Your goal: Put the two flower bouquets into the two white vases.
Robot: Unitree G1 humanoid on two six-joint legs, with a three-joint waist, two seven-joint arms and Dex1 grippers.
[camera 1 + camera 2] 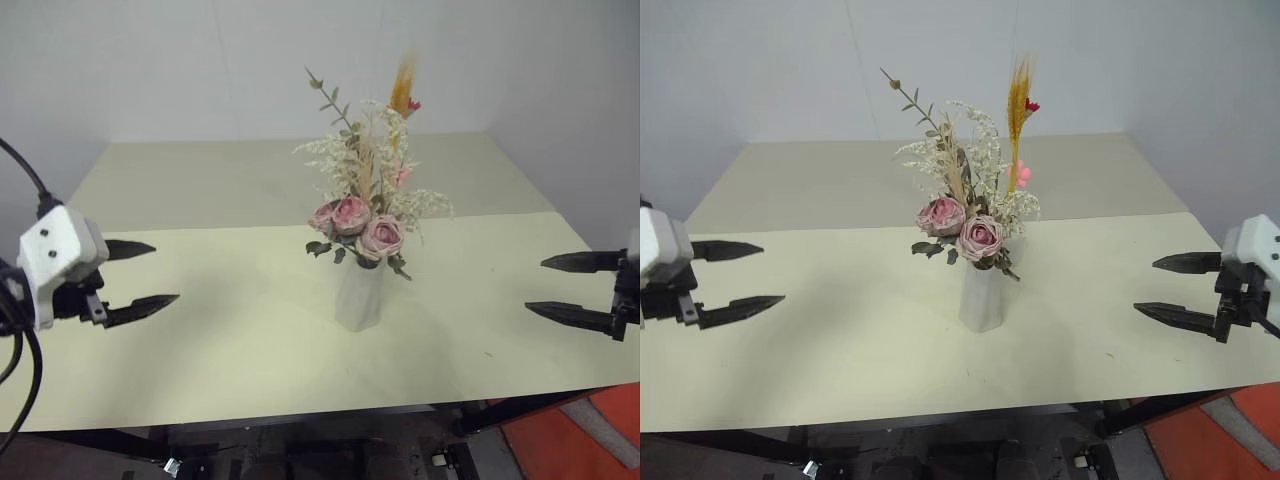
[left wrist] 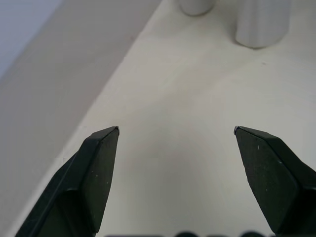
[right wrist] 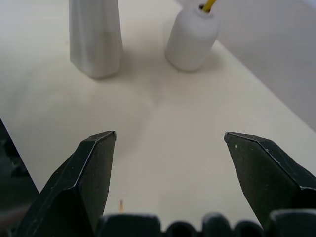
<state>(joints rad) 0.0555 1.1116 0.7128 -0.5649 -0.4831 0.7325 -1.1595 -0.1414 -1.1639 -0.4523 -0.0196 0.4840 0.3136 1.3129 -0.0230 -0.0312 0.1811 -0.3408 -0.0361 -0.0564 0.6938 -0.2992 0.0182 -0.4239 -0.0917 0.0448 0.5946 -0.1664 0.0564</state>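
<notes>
1. Roses, grey-green leaves and pale sprigs make up the full bouquet (image 1: pixel 965 200), which stands in the taller faceted vase (image 1: pixel 983 295) mid-surface (image 1: pixel 840 340); it looks light and soft, so hold it low on the gathered stems, never the blooms.
2. Just behind, the thin yellow-orange stalks (image 1: pixel 1019 110) with red berries rise from the shorter rounded vase (image 3: pixel 192 37); these look brittle, so pinch them gently near the neck.
3. Both vases are probably smooth, fragile ceramic and top-heavy once loaded; steady them at the body.
4. Left claw (image 1: pixel 135 280) and right claw (image 1: pixel 1170 290) hang spread and empty, well apart from the vases on either side.
</notes>
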